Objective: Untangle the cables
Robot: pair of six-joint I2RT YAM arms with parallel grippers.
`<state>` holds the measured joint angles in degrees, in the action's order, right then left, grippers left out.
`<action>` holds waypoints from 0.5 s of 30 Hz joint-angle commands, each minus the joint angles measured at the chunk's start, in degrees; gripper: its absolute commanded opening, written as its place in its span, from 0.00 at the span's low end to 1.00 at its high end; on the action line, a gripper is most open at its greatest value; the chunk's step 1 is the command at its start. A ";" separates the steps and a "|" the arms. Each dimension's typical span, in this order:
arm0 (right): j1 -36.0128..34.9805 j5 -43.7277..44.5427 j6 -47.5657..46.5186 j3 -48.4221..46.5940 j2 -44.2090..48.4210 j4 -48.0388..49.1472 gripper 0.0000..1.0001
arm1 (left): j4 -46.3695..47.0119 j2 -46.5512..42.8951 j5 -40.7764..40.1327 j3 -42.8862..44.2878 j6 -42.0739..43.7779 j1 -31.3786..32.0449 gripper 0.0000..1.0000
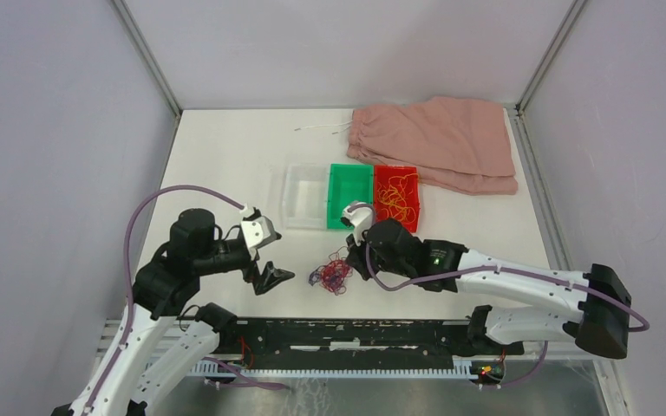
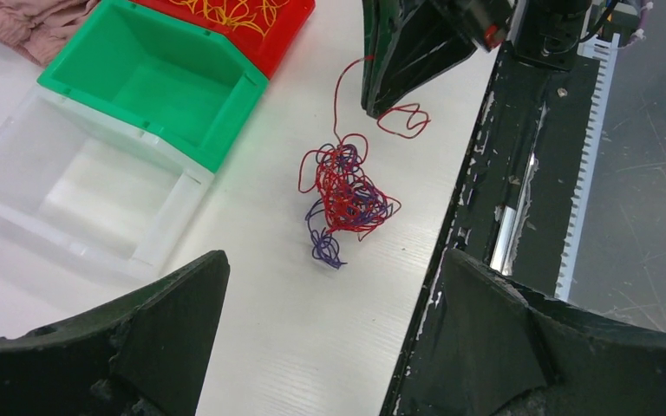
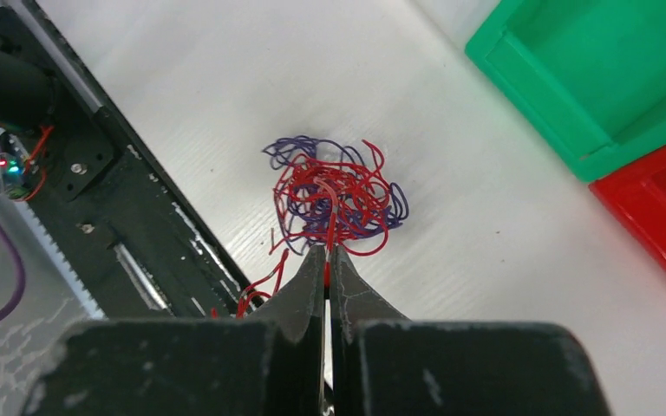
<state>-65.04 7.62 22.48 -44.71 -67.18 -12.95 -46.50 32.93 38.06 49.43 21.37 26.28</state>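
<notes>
Cables (image 1: 331,275): red/purple clump lying on bench (image 1: 225,156) near front edge. Right gripper (image 3: 327,260) jaws clenched on a red strand. Left gripper (image 1: 273,277) jaws released, beside clump, apart. Yellow strands (image 1: 396,199) held in red bin (image 1: 396,169) beyond.

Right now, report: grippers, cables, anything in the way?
Right gripper shut on a red strand. Left gripper open, apart from the cables. Cables clumped on the table; green bin apart, nothing blocking.
</notes>
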 commanded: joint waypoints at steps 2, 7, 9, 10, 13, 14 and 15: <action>-1.14 -2.01 -3.30 -13.90 3.05 -11.02 0.00 | 8.77 -1.75 1.90 -2.38 -0.17 0.10 0.99; -2.19 -6.60 -4.65 -27.67 0.90 -18.69 0.00 | 17.74 -3.75 4.04 -6.74 -5.05 0.13 0.99; -2.77 -8.36 -5.15 -32.05 -0.54 -20.98 0.00 | 20.88 -4.04 4.43 -8.18 -5.90 0.16 0.99; -3.06 -9.46 -5.23 -33.67 -1.17 -21.27 0.00 | 22.56 -4.09 4.14 -8.88 -6.38 0.09 0.99; -3.95 -12.63 -5.34 -37.21 -3.08 -21.40 0.00 | 27.51 -3.83 4.03 -10.16 -7.38 0.11 0.98; -4.27 -13.62 -5.45 -37.89 -3.72 -21.35 0.00 | 28.43 -3.58 4.38 -10.16 -7.54 0.12 0.96; -4.57 -14.62 -5.70 -38.35 -4.44 -21.14 0.00 | 28.97 -3.12 4.61 -9.96 -7.45 0.14 0.94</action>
<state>-68.40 -1.63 18.20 -79.94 -68.82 -31.97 -27.40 29.34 40.73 39.40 16.75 26.28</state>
